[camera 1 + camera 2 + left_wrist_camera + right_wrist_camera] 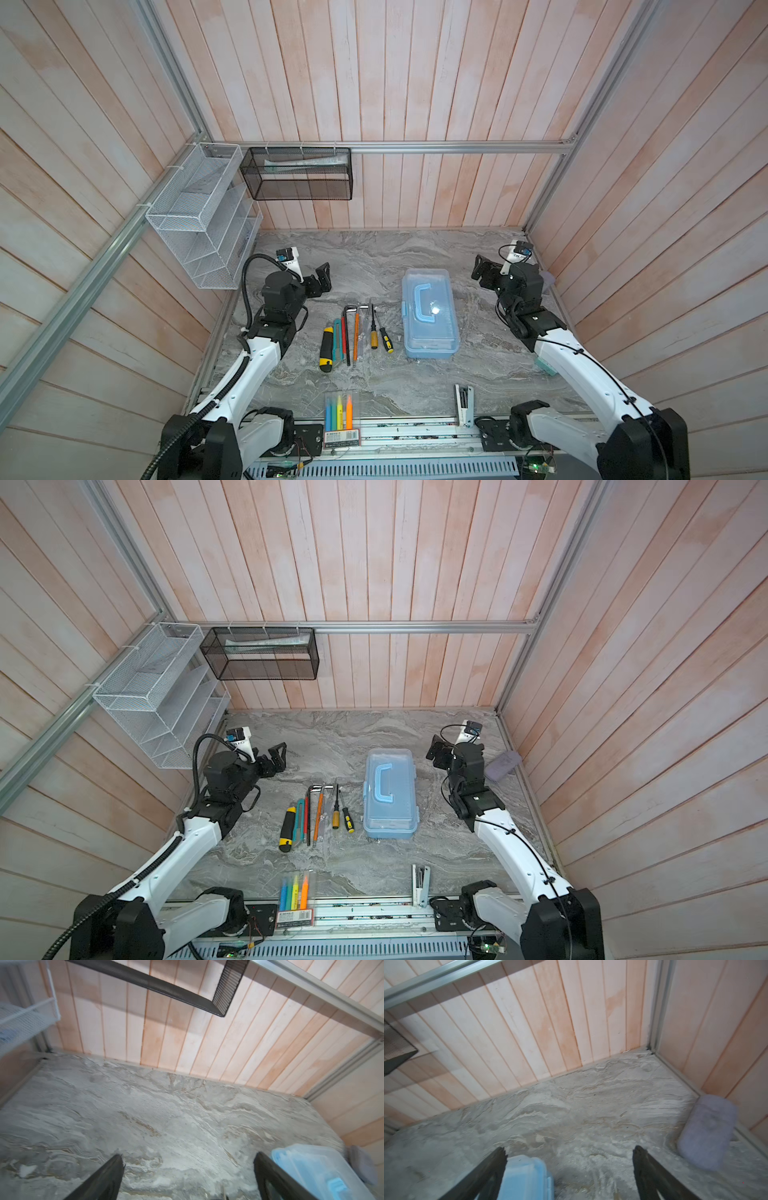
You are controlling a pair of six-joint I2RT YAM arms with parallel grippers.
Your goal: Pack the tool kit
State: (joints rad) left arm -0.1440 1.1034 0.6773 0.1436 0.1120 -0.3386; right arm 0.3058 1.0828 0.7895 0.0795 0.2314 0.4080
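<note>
The tool kit's light blue box [432,332] [390,808] lies shut on the marble table, with its clear lid and blue handle facing up. To its left lie two screwdrivers [374,337], several hex keys [356,332] and a yellow-black utility knife [326,349] [286,829] in a row. My left gripper [322,279] [189,1159] hovers open behind the tools, with the box [311,1167] off to its side. My right gripper [480,271] [570,1152] hangs open by the box's far right corner [525,1178], empty.
A clear pack of coloured highlighters [340,411] and a white stapler [464,405] lie near the front edge. A grey-purple pouch [503,765] [708,1134] rests against the right wall. A white mesh rack [199,216] and a black mesh basket [297,174] hang on the walls.
</note>
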